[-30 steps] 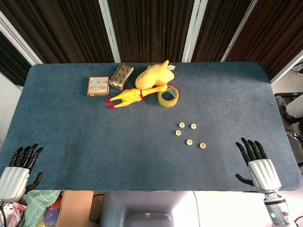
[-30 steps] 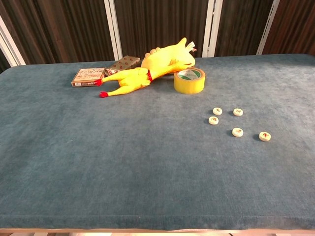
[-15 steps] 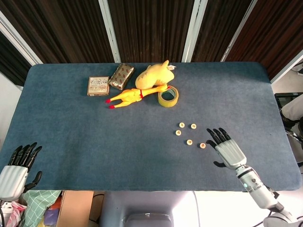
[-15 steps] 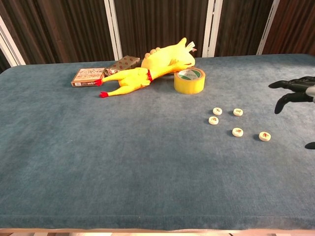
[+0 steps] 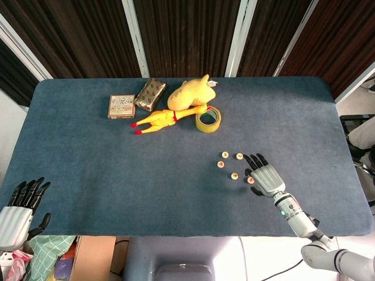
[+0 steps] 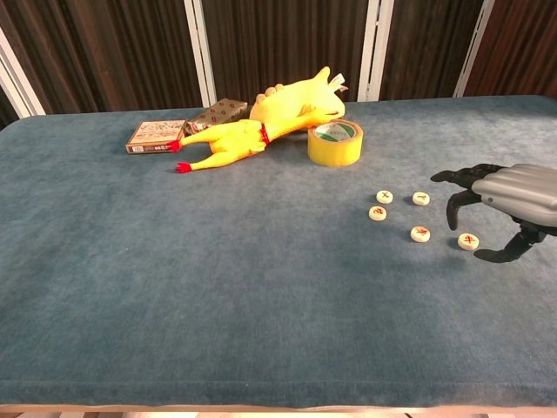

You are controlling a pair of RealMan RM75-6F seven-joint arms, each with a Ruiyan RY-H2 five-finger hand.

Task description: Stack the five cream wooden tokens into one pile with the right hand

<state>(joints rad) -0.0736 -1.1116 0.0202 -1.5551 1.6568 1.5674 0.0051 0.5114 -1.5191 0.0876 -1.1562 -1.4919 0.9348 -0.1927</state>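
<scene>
Several cream wooden tokens lie loose and flat on the blue cloth, right of centre. They are not stacked: two at the back, one to the left and two nearer the front. The rightmost token sits at my right hand, which is down at table level with its fingers reaching around it. In the chest view the right hand has its fingers spread and curved, with nothing in them. My left hand rests off the table's front left corner, fingers extended and empty.
A yellow tape roll stands just behind the tokens. Further back lie a rubber chicken, a yellow plush duck and two small boxes. The table's front edge runs close behind my right wrist.
My right hand has moved from the table's front right edge leftwards and forwards to the rightmost token. The left hand has stayed at about the same height. The tokens have not moved.
</scene>
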